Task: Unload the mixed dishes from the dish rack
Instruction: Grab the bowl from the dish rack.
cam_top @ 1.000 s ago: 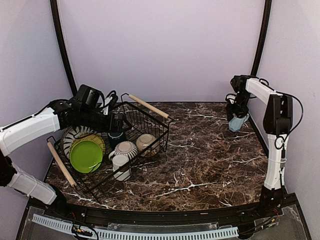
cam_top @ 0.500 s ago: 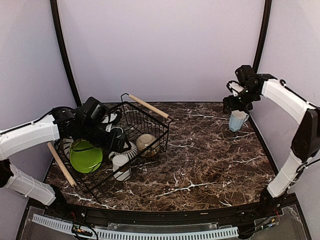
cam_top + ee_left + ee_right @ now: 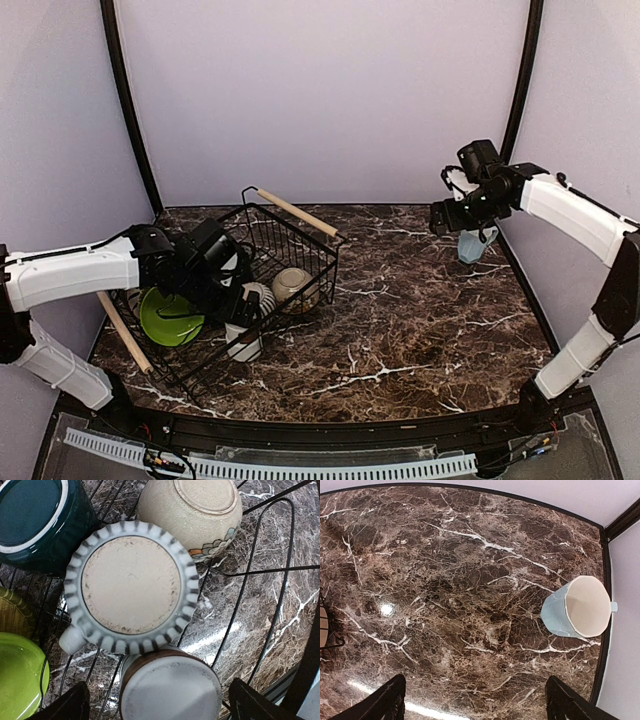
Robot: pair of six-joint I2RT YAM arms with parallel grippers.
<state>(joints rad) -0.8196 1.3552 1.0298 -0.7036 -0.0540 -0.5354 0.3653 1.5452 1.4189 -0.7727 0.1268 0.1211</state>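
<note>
The dish rack (image 3: 300,232) stands at the left of the table. In it are the lime green plate (image 3: 168,316), the striped mug (image 3: 260,296), the cream bowl (image 3: 293,286) and the small white cup (image 3: 243,343). My left gripper (image 3: 238,305) hangs open over the rack. In the left wrist view its fingers (image 3: 67,706) straddle the upturned small white cup (image 3: 170,690) without touching it. The upturned striped mug (image 3: 131,585), dark teal mug (image 3: 30,515), cream bowl (image 3: 195,510) and the olive-yellow plate's edge (image 3: 11,616) lie beyond. The light blue cup (image 3: 475,243) stands on the table at the back right. My right gripper (image 3: 446,217) is open and empty, up and left of it. The striped plate is hidden.
The rack's wooden handles (image 3: 122,328) stick out at its ends. The light blue cup (image 3: 576,607) stands close to the table's right edge and the black corner post (image 3: 518,90). Brown marble table (image 3: 420,320) lies between the rack and the cup.
My left gripper has moved down and toward the front over the rack, to above the small white cup. My right gripper has left the light blue cup and moved up and left.
</note>
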